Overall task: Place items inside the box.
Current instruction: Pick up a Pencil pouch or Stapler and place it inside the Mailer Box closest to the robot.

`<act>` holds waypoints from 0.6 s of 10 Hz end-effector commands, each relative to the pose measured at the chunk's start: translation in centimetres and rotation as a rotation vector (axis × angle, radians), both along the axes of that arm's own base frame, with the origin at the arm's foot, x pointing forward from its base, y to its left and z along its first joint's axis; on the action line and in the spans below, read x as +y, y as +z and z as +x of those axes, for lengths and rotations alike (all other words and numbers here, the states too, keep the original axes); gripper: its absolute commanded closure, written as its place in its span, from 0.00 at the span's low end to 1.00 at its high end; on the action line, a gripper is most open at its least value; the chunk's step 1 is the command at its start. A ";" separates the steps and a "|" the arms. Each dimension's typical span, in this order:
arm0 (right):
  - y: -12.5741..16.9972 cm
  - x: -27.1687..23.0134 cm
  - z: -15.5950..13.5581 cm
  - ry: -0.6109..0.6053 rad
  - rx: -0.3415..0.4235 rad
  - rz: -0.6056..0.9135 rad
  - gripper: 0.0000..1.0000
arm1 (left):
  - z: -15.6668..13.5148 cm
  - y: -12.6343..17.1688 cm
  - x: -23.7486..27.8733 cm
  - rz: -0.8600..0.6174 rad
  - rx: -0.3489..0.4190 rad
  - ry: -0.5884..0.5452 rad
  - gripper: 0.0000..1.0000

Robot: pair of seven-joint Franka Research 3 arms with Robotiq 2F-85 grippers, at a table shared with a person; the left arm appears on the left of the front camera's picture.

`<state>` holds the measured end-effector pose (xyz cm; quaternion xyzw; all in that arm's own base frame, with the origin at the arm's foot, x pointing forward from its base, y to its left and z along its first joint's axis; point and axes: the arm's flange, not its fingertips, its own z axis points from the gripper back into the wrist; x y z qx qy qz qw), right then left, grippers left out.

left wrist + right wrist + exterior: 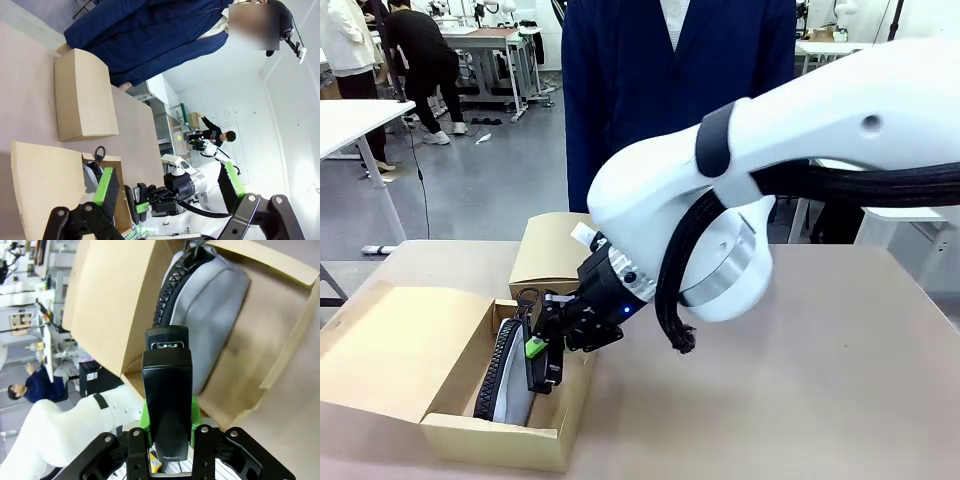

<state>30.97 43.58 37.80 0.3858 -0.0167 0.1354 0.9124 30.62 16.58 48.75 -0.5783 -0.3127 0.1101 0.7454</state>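
Over the box (492, 436) — right pincer (169, 416) tight on black stapler (167, 385); left pincer (169, 183) agape

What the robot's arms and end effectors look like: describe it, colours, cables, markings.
The right arm is glossy white, with a black band, a bundle of black cables and a silver wrist ring. The right end effector and left end effector are black linkages with bolted joints and green pads.

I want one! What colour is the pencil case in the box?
The pencil case is grey with a black zip, clearest in the right wrist view.
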 end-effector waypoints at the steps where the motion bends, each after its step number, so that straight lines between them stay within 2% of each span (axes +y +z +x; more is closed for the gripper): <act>1: 0.5 1.2 1.2 -0.033 0.009 -0.023 0.68 | -0.2 -0.1 -0.3 -0.013 -0.031 0.002 0.00; 3: 0.6 1.2 1.4 -0.030 0.014 -0.018 0.68 | -0.2 -0.1 -0.3 -0.013 -0.031 0.002 0.00; 4: 0.6 1.2 1.5 -0.024 0.020 -0.020 0.48 | -0.2 -0.1 -0.3 -0.013 -0.031 0.002 0.00; 5: 0.5 1.1 1.5 -0.021 0.022 -0.025 0.14 | -0.2 -0.1 -0.3 -0.013 -0.031 0.002 0.00; 6: 0.6 1.1 1.5 -0.019 0.022 -0.025 0.00 | -0.2 -0.1 -0.3 -0.013 -0.031 0.002 0.00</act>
